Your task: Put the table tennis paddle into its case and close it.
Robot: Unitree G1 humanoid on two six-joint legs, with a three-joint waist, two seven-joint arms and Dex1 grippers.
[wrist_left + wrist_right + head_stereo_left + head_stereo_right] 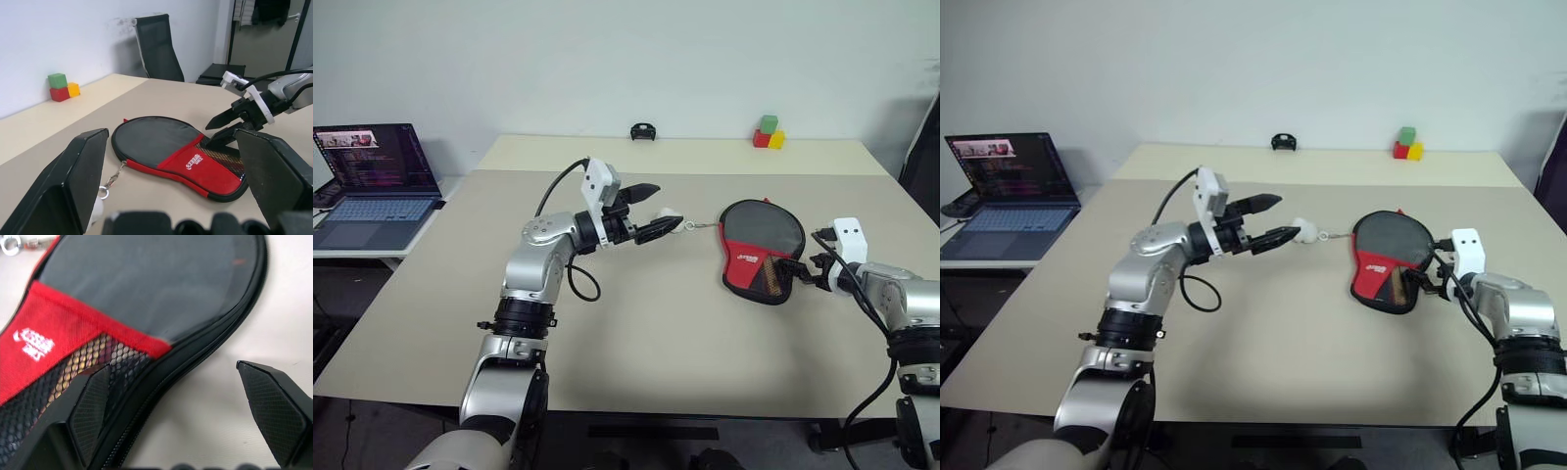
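Head views: case (759, 250) lies flat on the table (646, 323), round end toward the far edge, narrow mesh end toward the robot. Right gripper (801, 271) is spread, just at that narrow end, so the right arm is nearer. Left gripper (658, 210) is spread, raised, well apart.

Left wrist: case looks shut; paddle presumably inside, can't confirm. Chair (157, 46) behind.

Right wrist: one finger (93, 404) over the mesh, zipper edge between the fingers.

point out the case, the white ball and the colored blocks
case (762, 227) left eye view, black upper panel
white ball (1304, 230) right eye view, its middle
blocks (770, 124) left eye view, green top block
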